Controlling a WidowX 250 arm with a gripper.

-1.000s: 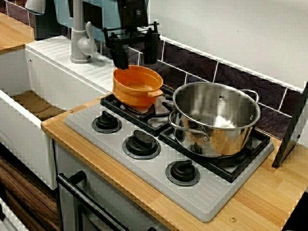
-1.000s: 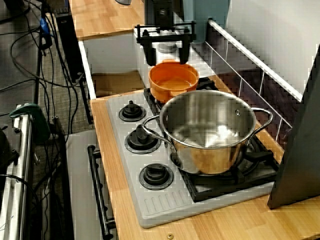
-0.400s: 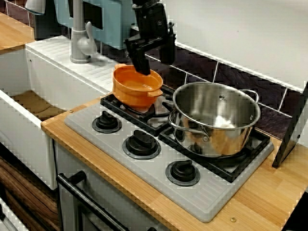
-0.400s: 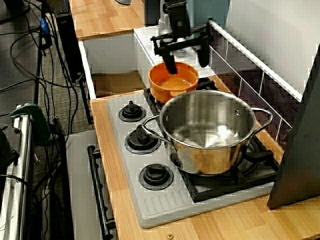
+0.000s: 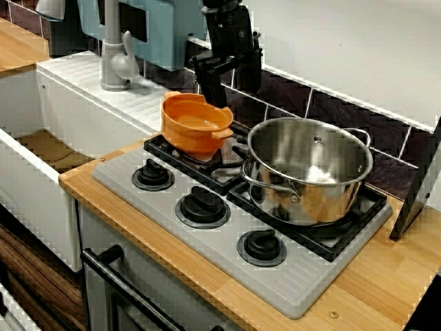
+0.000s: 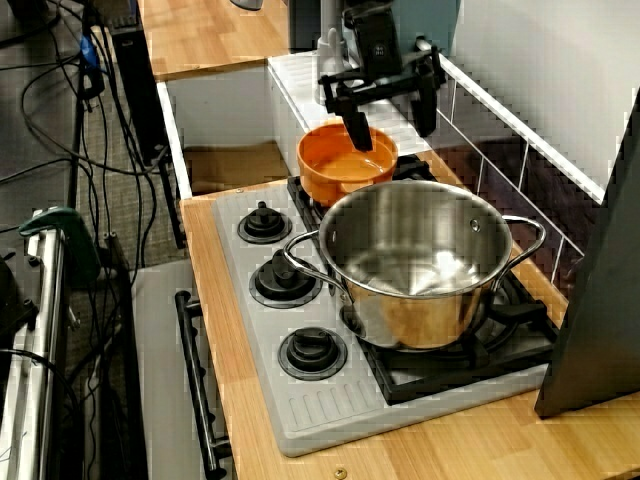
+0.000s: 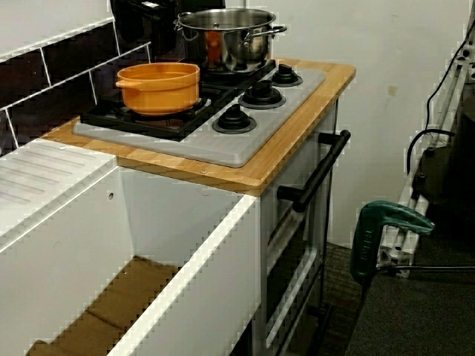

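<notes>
An orange pot (image 5: 196,124) (image 6: 347,160) (image 7: 158,85) with short side handles sits on the back left burner of the grey stove top (image 5: 172,207). In the front view my black gripper (image 5: 236,95) hangs open and empty just behind the pot's right rim, close to the dark wall tiles. The view along the counter shows the gripper (image 6: 393,138) with one fingertip over the pot's far rim and the other toward the wall, not touching it. A large steel pot (image 5: 310,169) (image 6: 420,260) (image 7: 226,33) stands on the right burner. The gripper shows at the top of the low view from the sink side.
Three black knobs (image 5: 202,205) line the stove front. A grey tap (image 5: 114,55) and a white sink (image 5: 27,172) lie to the left. A black panel (image 5: 417,186) leans at the right end of the counter. The oven handle (image 7: 315,174) juts out below.
The open gripper has swung right and back toward the tiles, turning as it went, from over the orange pot's left rim to behind its right rim. Both pots stayed put.
</notes>
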